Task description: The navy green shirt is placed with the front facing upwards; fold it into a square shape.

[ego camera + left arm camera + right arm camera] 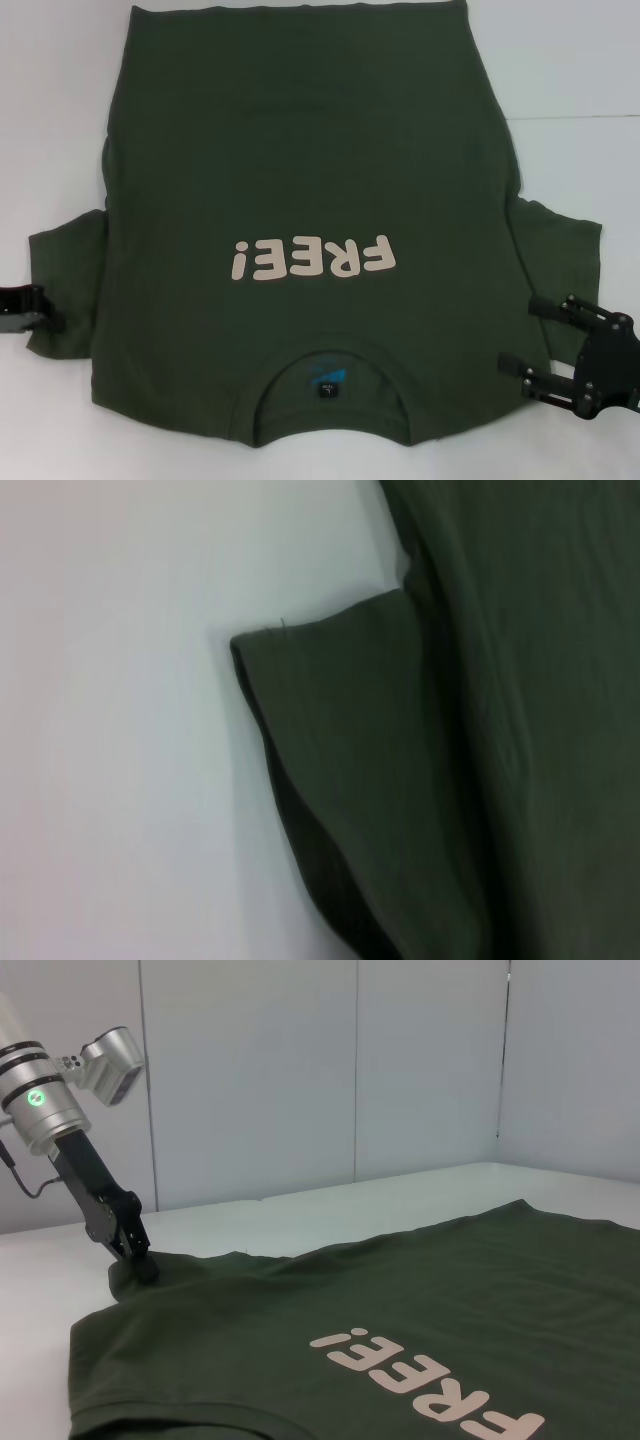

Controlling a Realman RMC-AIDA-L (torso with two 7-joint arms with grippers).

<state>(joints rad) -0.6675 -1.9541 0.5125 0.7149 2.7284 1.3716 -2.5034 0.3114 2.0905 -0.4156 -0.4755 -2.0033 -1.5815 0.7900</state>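
Observation:
The navy green shirt (300, 170) lies flat on the white table, front up, with its off-white "FREE!" print (310, 260) facing me upside down. The collar (330, 345) with a small blue label (328, 378) is at the near edge. My left gripper (35, 310) rests at the outer edge of the left sleeve (70, 270); the right wrist view shows the left gripper (145, 1265) tip down on the cloth. That sleeve (350, 730) is in the middle of the left wrist view. My right gripper (532, 335) stands open at the near edge of the right sleeve (560, 250).
White table (570, 60) surrounds the shirt, with bare strips on both sides. A thin dark seam (575, 118) crosses it at the right. White wall panels (300, 1060) stand behind the table's far side.

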